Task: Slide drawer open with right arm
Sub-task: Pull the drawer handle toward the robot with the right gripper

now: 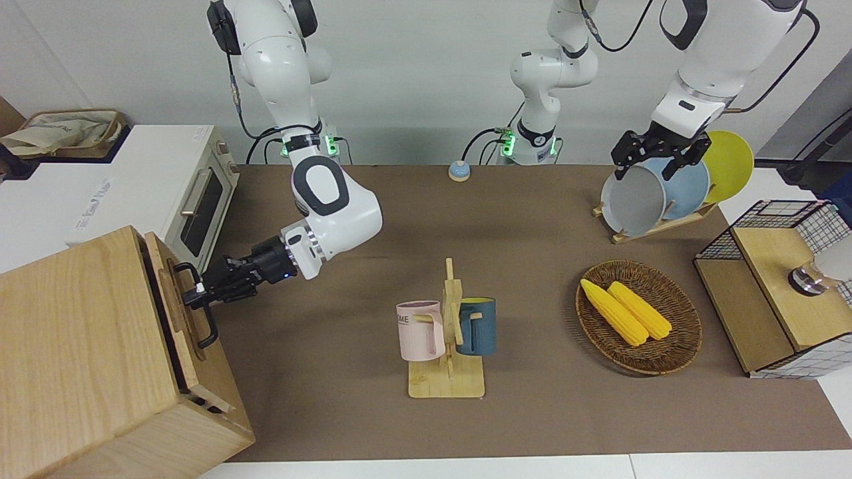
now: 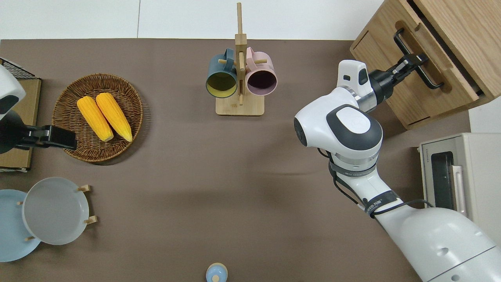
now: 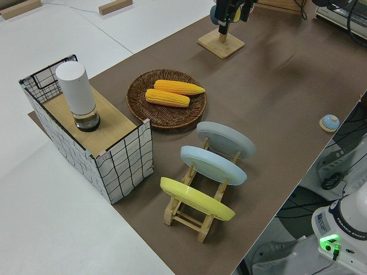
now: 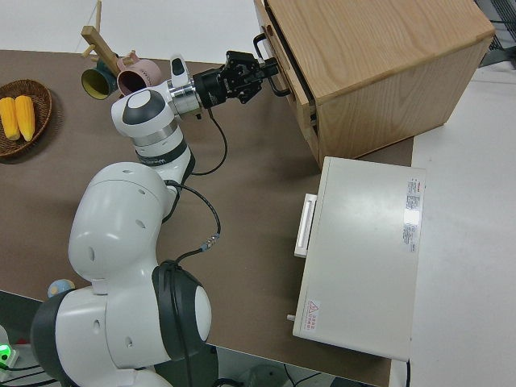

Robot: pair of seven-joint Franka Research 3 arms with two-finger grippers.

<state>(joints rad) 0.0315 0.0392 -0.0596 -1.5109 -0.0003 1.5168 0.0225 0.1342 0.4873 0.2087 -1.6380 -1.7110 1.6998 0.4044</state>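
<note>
1. Brown-covered table [image 1: 532, 412]; pale wooden box cabinet [image 1: 80, 346] at right arm's end.
2. Wide shallow light-wood drawer [image 2: 434, 58] pulled slightly out of cabinet.
3. Right arm's black gripper [image 1: 198, 291] clenched on black bar handle [image 2: 417, 60].
4. Left arm parked.

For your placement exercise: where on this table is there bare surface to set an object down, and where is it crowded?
Bare: the brown table between the mug rack, corn basket, plate rack and blue bell.
Crowded: by the drawer, where the right end effector grips the handle, beside the toaster oven.
</note>
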